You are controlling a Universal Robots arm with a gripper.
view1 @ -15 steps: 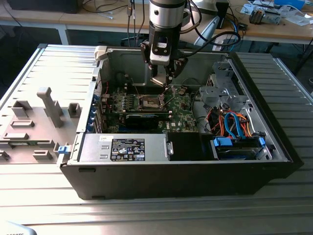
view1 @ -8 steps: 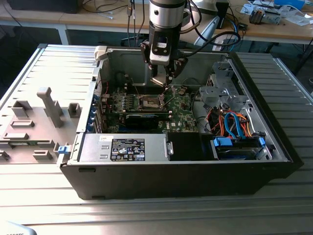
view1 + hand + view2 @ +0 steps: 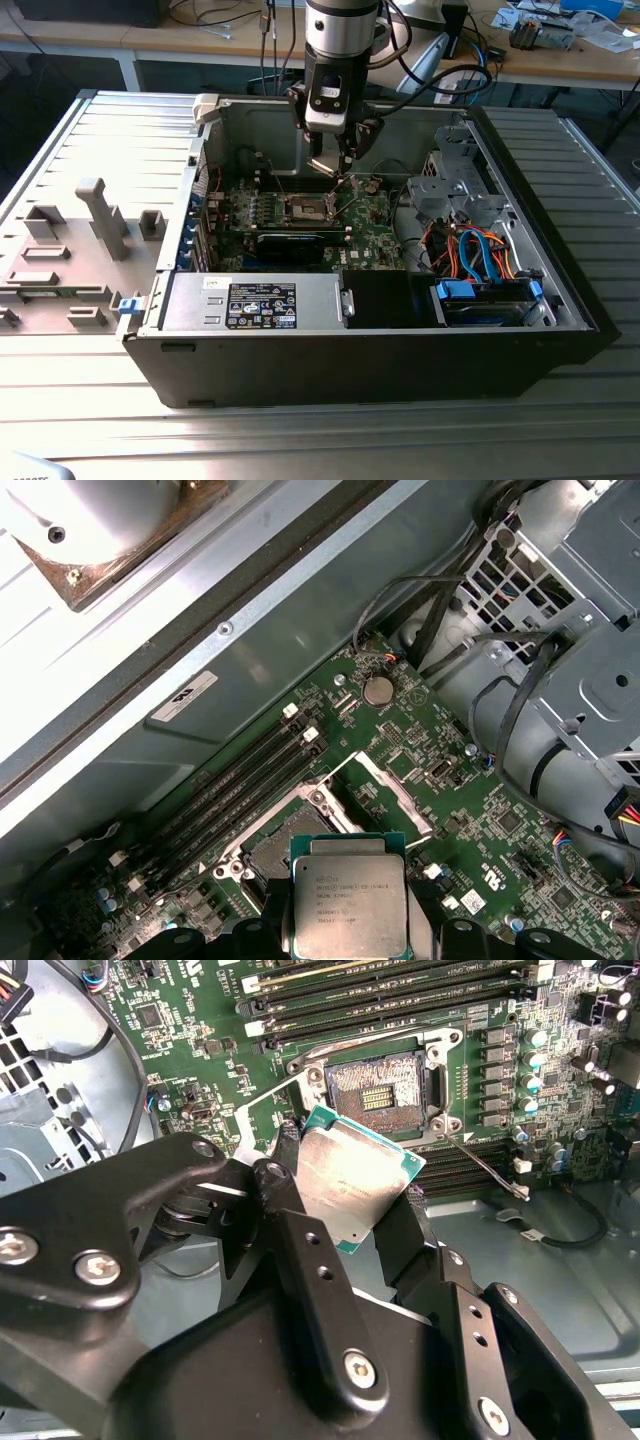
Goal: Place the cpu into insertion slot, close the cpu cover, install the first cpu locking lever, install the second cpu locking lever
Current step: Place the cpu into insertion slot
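My gripper [image 3: 335, 170] hangs inside the open computer case, just above the green motherboard [image 3: 370, 240]. It is shut on the cpu [image 3: 352, 1175], a flat square chip with a dull silver top and green edge, held by two opposite sides between black fingers [image 3: 285, 1195]. The cpu [image 3: 350, 905] hovers tilted beside the insertion slot [image 3: 378, 1088], whose brownish contact field lies bare. In the first wrist view the chip hides part of the slot [image 3: 272, 852]. The cpu cover [image 3: 390, 795] stands swung up next to the socket. A thin locking lever [image 3: 487, 1168] sticks out free.
Long memory slots [image 3: 400, 990] run beside the socket. A metal drive cage [image 3: 450, 180] with coloured cables [image 3: 470, 250] fills the case at the exterior view's right. The power supply [image 3: 260, 300] lies along the near wall. Grey fixture blocks [image 3: 90, 230] stand outside the case.
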